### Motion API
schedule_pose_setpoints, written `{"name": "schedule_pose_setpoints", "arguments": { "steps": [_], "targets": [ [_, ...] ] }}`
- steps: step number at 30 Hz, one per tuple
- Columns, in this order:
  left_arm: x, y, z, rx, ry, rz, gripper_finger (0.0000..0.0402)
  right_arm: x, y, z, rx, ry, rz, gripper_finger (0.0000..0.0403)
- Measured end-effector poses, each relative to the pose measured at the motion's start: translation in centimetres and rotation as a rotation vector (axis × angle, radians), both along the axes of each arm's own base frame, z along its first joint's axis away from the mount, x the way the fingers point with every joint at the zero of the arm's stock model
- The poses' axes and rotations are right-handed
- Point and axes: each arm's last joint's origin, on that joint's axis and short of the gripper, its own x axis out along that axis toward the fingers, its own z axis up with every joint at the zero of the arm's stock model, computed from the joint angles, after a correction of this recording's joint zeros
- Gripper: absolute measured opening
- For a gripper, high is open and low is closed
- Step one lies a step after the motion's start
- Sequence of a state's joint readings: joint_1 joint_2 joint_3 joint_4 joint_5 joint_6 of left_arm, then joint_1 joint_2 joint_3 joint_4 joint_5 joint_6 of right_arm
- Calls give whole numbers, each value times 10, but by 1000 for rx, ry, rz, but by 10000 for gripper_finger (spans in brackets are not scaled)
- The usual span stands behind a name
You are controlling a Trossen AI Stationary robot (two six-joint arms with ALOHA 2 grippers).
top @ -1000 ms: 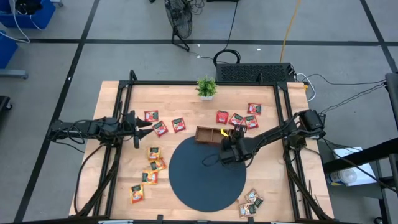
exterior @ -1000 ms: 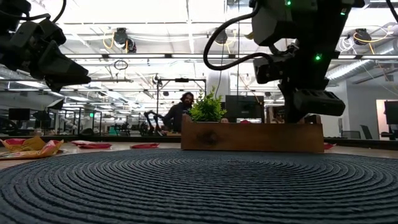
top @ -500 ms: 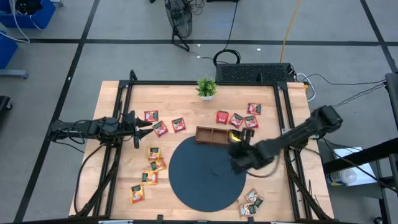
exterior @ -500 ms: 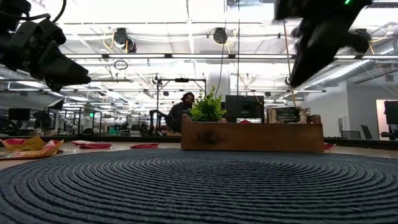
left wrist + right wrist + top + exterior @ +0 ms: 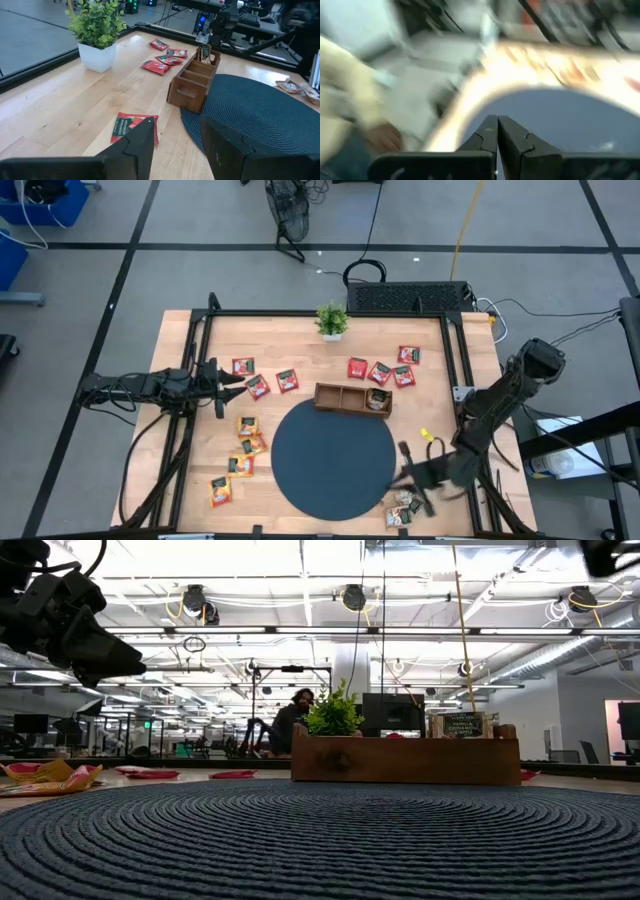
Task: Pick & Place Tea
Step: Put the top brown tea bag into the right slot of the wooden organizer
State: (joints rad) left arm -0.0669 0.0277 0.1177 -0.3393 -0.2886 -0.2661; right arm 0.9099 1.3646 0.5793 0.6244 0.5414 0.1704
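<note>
The left gripper [image 5: 234,382] hovers with its fingers [image 5: 135,145] spread apart and empty, a red tea sachet [image 5: 134,127] lying just ahead of the tips and the wooden tray [image 5: 192,80] farther on. The right gripper [image 5: 497,131], fingers pressed together on nothing, hangs by the round mat's [image 5: 330,470] edge, pale green-white sachets [image 5: 404,506] just beside it.
</note>
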Motion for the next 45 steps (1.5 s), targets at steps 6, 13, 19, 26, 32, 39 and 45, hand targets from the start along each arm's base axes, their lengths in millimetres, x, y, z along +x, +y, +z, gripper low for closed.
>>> {"name": "schedule_pose_setpoints", "arguments": {
  "steps": [6, 13, 19, 26, 32, 39, 45],
  "targets": [
    [0, 0, 0, 0, 1, 0, 161, -20, -11, -7, 162, -301, 251, 6],
    [0, 0, 0, 0, 1, 0, 161, -6, 38, 7, -148, -10, 95, 124],
    [0, 0, 0, 0, 0, 0, 161, 8, 71, 2, -335, 461, -131, 232],
    [0, 0, 0, 0, 0, 0, 161, 8, 90, -40, -360, 1060, -210, 240],
    [0, 0, 0, 0, 0, 0, 161, 4, 90, -59, -385, 1251, -234, 225],
    [0, 0, 0, 0, 0, 0, 161, 4, 84, -60, -478, 1166, -307, 222],
    [0, 0, 0, 0, 0, 0, 161, -4, 64, -60, -605, 1230, -495, 211]
  ]
}}
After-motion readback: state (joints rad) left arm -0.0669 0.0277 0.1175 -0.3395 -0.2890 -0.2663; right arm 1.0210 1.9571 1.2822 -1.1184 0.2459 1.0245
